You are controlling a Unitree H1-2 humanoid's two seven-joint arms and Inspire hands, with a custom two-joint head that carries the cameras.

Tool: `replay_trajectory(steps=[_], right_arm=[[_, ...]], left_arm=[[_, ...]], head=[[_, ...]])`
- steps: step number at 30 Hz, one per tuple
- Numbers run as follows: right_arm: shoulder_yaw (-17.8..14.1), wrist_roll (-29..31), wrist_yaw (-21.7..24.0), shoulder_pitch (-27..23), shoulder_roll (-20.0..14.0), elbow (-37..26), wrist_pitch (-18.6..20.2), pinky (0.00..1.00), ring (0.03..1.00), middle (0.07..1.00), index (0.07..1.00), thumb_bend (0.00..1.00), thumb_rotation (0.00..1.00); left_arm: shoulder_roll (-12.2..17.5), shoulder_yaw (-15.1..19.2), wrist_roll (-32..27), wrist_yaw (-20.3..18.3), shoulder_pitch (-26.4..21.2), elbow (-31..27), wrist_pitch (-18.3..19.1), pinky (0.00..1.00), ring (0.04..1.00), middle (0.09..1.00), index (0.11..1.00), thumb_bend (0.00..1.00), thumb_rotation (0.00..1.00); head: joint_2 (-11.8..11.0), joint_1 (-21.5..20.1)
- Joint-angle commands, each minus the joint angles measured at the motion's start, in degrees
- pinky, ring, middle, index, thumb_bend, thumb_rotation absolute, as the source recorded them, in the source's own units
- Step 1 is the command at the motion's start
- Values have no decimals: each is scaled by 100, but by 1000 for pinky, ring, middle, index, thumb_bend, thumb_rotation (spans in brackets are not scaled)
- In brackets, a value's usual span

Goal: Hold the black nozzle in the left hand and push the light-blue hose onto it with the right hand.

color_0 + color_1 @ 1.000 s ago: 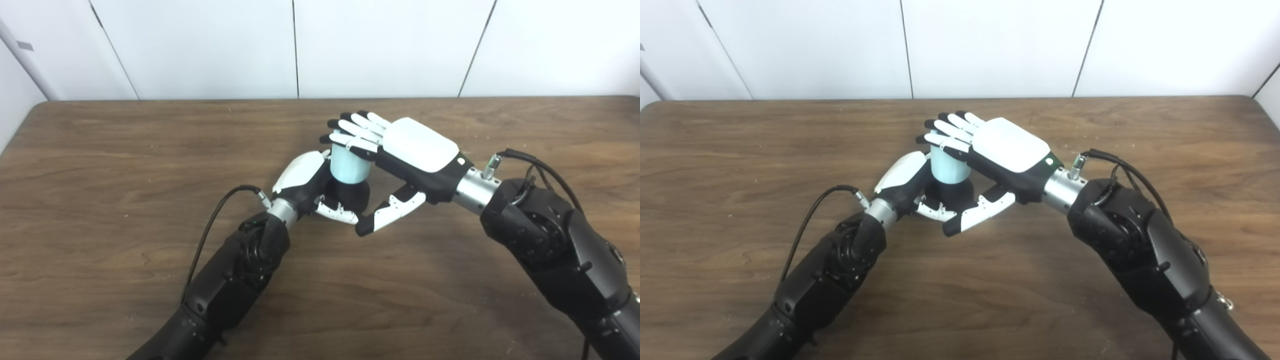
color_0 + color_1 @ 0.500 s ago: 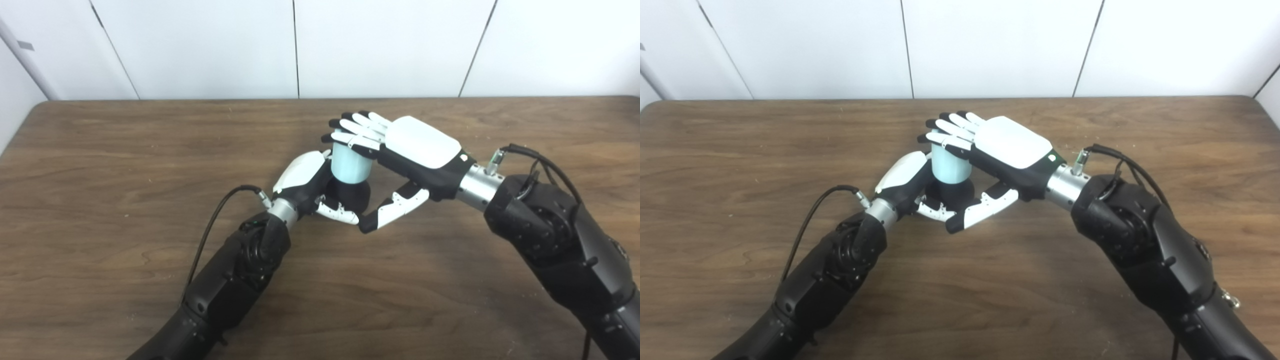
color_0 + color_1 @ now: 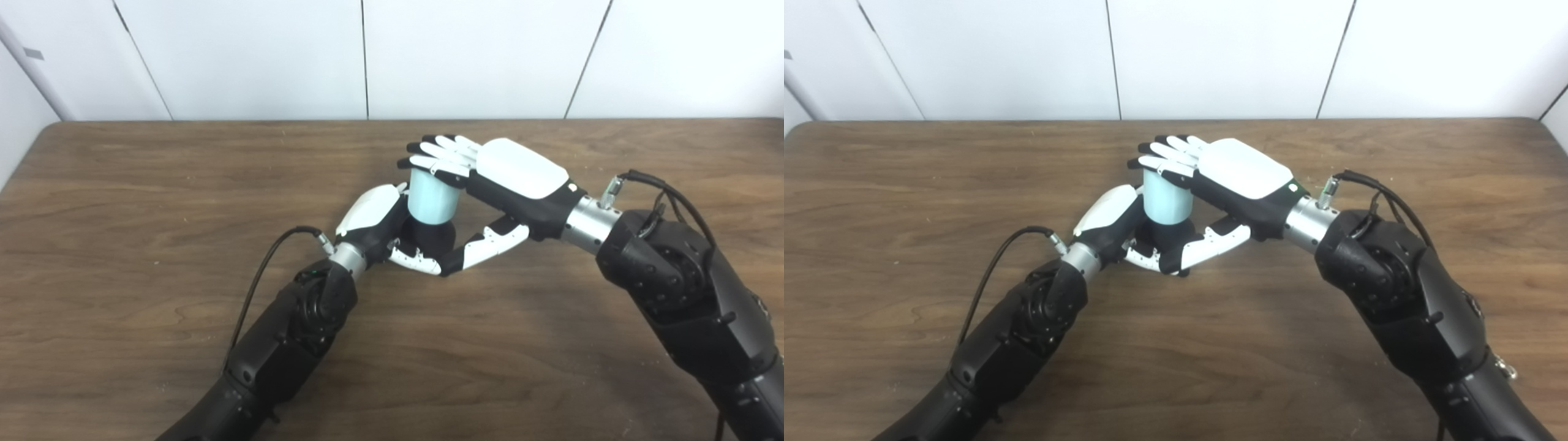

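While I watch through the head cameras, the wooden table point(image 3: 122, 202) fills most of the view, its brown grain running side to side, with white wall panels point(image 3: 245, 55) behind its far edge. Nothing on the table, the walls or the arms carries writing I can read; a small grey tag high on the left wall is too small to make out.

Both black forearms come up from the bottom edge and meet near the table's middle. My right hand point(image 3: 511, 184) lies flat, white back turned up, its fingers point(image 3: 438, 156) straight and side by side over the top of the light-blue hose point(image 3: 432, 199) — they rest on its upper rim, palm down, not wrapped around it. The thumb point(image 3: 490, 245) reaches out low and to the left, its dark tip just beside the left hand's fingers.

My left hand point(image 3: 373, 217) is curled around the black nozzle point(image 3: 432, 236), with its white fingertips point(image 3: 416, 260) showing below and in front of the dark base — a part-open hold, as far as I can see.

The hose stands upright as a short pale cylinder directly on top of the nozzle, the two touching, between the two hands. How far the hose sits over the nozzle I cannot tell.

A thin black cable point(image 3: 263, 269) loops from the left wrist.
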Motion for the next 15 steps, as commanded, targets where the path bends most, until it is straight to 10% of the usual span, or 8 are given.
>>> replay_trajectory(steps=[1, 15], right_arm=[[-196, 5, -50, -187, -24, -138, 48, 1000, 1000, 987, 943, 631, 1000], [-369, -16, -90, -327, 67, -151, 91, 1000, 1000, 992, 945, 621, 1000]], left_arm=[[254, -307, 121, -801, 585, 648, 719, 1000, 1000, 868, 481, 521, 43], [269, -328, 133, -801, 584, 658, 701, 1000, 1000, 868, 480, 521, 43]], head=[[8, 2], [-9, 4]])
